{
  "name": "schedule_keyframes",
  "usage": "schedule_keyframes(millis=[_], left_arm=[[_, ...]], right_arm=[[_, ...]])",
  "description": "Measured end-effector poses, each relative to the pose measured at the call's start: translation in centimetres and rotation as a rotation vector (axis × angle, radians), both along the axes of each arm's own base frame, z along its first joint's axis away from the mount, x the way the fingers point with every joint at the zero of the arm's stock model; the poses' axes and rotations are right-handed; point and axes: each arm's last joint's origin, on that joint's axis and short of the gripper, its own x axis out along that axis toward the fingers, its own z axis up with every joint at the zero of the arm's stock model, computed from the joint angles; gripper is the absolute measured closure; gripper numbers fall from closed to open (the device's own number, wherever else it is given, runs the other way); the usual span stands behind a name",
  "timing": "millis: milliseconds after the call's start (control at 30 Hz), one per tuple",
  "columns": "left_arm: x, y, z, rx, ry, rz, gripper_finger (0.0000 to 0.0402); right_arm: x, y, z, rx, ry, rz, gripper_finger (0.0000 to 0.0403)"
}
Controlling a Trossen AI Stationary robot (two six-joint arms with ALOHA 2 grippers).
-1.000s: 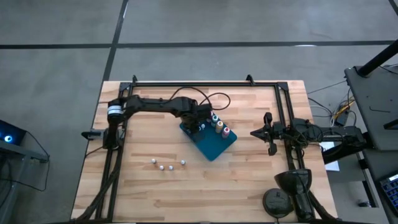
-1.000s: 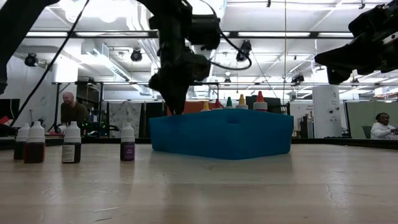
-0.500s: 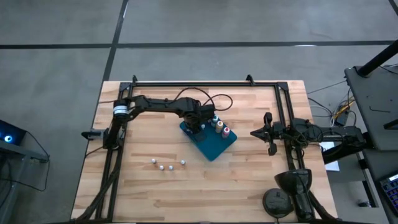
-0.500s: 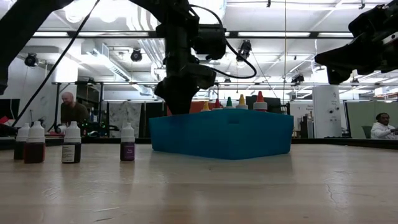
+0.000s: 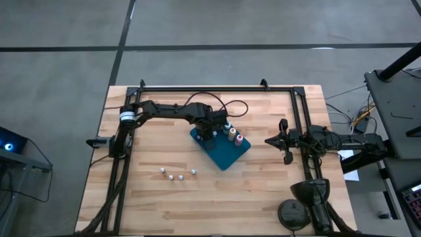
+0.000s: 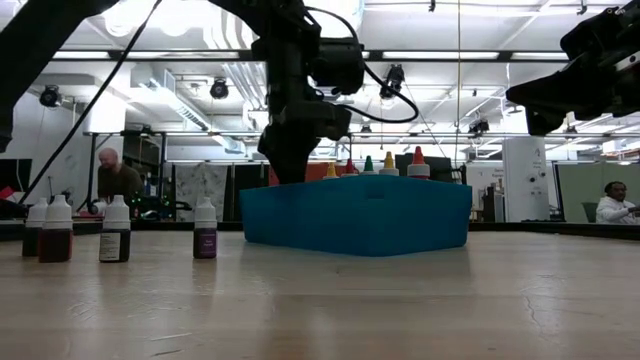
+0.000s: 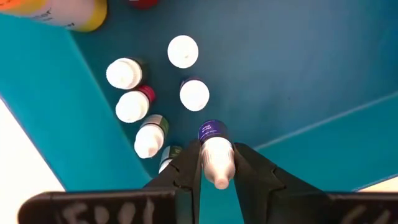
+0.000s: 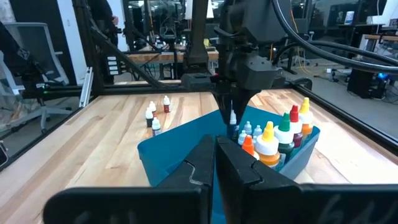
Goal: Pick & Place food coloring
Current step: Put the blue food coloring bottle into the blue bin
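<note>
My left gripper (image 5: 212,131) points straight down inside the blue tray (image 5: 228,155), shut on a small white-topped food coloring bottle (image 7: 214,149) with a dark blue label. Several more white-topped bottles (image 7: 194,94) stand on the tray floor beside it. Larger bottles with coloured tops (image 5: 232,133) line the tray's far side. Several small bottles (image 5: 177,175) stand on the wooden table, left of the tray in the low view (image 6: 116,229). My right gripper (image 5: 268,140) waits at the table's right side, level and shut. My left gripper pinches the bottle's white top (image 7: 218,167) between its two fingers (image 7: 189,169), which come from above and point down. The bottle hangs upright below them, its labelled body (image 7: 211,132) low in the tray. I cannot tell whether its base touches the tray floor.
A black frame (image 5: 217,87) runs round the table's far and side edges. A round black stand (image 5: 293,214) sits at the near right corner. Bare wood lies near and left of the tray. People (image 6: 118,180) show in the room beyond.
My left gripper has rolled a little about its downward line and has shifted slightly over the tray, sinking behind the tray's rim in the low view. It stays shut on the bottle. My right arm has kept still.
</note>
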Motion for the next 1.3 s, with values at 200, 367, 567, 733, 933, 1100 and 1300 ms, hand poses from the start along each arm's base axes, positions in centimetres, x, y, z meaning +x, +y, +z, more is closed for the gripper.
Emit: schedule_keyframes(millis=[200, 367, 567, 733, 933, 1100, 1300], left_arm=[[0.0, 0.1, 0.0, 0.017, -0.005, -0.017, 0.0351], [0.0, 0.3, -0.1, 0.026, -0.007, -0.015, 0.0351], [0.1, 0.4, -0.6, 0.023, 0.006, -0.014, 0.0351], [0.5, 0.5, -1.8, 0.018, 0.037, -0.013, 0.0351], [0.6, 0.5, -2.2, 0.016, 0.046, -0.013, 0.0351], [0.6, 0.5, -2.3, 0.015, 0.047, -0.012, 0.0351], [0.6, 0.6, -2.3, 0.016, 0.044, -0.011, 0.0351]], right_arm=[[0.0, 0.0, 0.0, 0.001, 0.000, 0.000, 0.0394], [0.0, 0.0, 0.0, 0.002, 0.000, 0.000, 0.0394], [0.0, 0.0, 0.0, 0.000, 0.000, 0.000, 0.0394], [0.0, 0.0, 0.0, 0.000, 0.000, 0.000, 0.0394], [0.0, 0.0, 0.0, 0.001, 0.000, 0.000, 0.0394], [0.0, 0.0, 0.0, 0.002, 0.000, 0.000, 0.0394], [0.0, 0.0, 0.0, 0.000, 0.000, 0.000, 0.0394]])
